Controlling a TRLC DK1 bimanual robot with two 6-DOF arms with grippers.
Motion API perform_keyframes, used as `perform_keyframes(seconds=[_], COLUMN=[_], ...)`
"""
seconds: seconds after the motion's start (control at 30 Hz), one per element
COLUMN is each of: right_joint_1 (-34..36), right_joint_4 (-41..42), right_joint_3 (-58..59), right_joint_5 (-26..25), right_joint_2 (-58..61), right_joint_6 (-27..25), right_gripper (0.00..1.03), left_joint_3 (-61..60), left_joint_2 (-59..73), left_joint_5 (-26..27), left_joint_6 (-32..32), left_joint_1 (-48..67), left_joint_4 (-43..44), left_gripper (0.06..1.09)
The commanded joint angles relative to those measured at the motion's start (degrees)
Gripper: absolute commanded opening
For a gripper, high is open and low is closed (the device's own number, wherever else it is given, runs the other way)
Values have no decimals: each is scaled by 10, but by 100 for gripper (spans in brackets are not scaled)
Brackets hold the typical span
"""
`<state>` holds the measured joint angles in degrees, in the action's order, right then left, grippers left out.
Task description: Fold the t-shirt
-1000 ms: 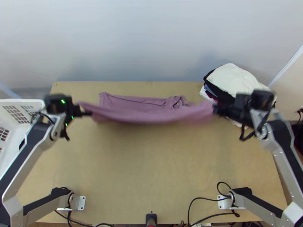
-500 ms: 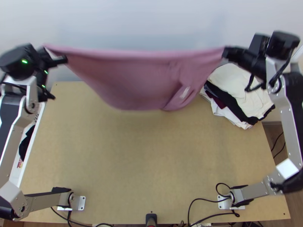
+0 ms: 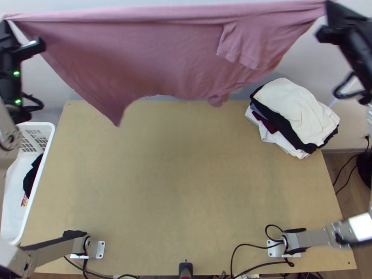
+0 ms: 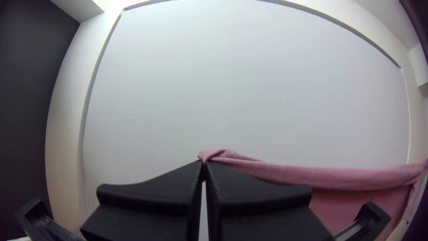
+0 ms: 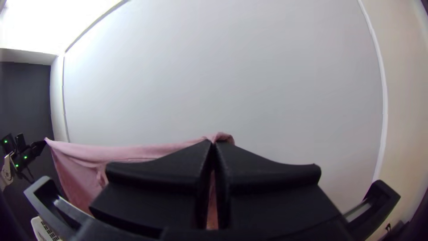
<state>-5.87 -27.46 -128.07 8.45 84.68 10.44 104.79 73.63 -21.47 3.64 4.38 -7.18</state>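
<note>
Stretched in the air between both grippers, the pink t-shirt (image 3: 153,51) hangs above the far edge of the table, its upper edge taut and its lower edge uneven. My left gripper (image 3: 6,24) is at the top view's upper left, holding one upper corner; my right gripper (image 3: 326,6) holds the opposite corner at the upper right. In the left wrist view, the left gripper (image 4: 203,164) is shut on a bunched bit of the shirt (image 4: 356,177). The right wrist view has the right gripper (image 5: 214,145) shut on the shirt's (image 5: 125,152) other end.
A pile of folded clothes (image 3: 297,111) lies at the table's far right corner. The white basket (image 3: 45,132) with dark cloth inside stands left of the table (image 3: 186,186). Cables (image 3: 253,249) run along the near edge.
Both grippers have risen and spread apart, lifting the t-shirt off the table. It now hangs higher, farther back and wider, uncovering the tabletop beneath.
</note>
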Motion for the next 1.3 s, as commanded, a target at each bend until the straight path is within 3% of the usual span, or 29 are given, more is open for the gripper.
perform_keyframes(seconds=[0.0,0.33,0.5,0.73,1.0,1.27], right_joint_1=[19,19,18,1,-19,-42], right_joint_4=[14,10,-93,-168,-145,-4], right_joint_3=[32,283,339,454,643,851], right_joint_5=[-11,-10,-11,-11,-10,-5], right_joint_2=[-99,-399,-491,-576,-595,-577], right_joint_6=[-16,-59,-55,-49,13,54], right_gripper=[3,3,3,3,3,3], left_joint_3=[18,-147,-287,-427,-662,-799], left_joint_2=[-61,-291,-444,-589,-722,-705], left_joint_5=[-10,0,19,33,50,61], left_joint_6=[1,1,8,11,49,113], left_joint_1=[-9,13,14,9,15,16], left_joint_4=[16,34,39,-58,-135,-113], left_gripper=[9,9,9,9,9,9])
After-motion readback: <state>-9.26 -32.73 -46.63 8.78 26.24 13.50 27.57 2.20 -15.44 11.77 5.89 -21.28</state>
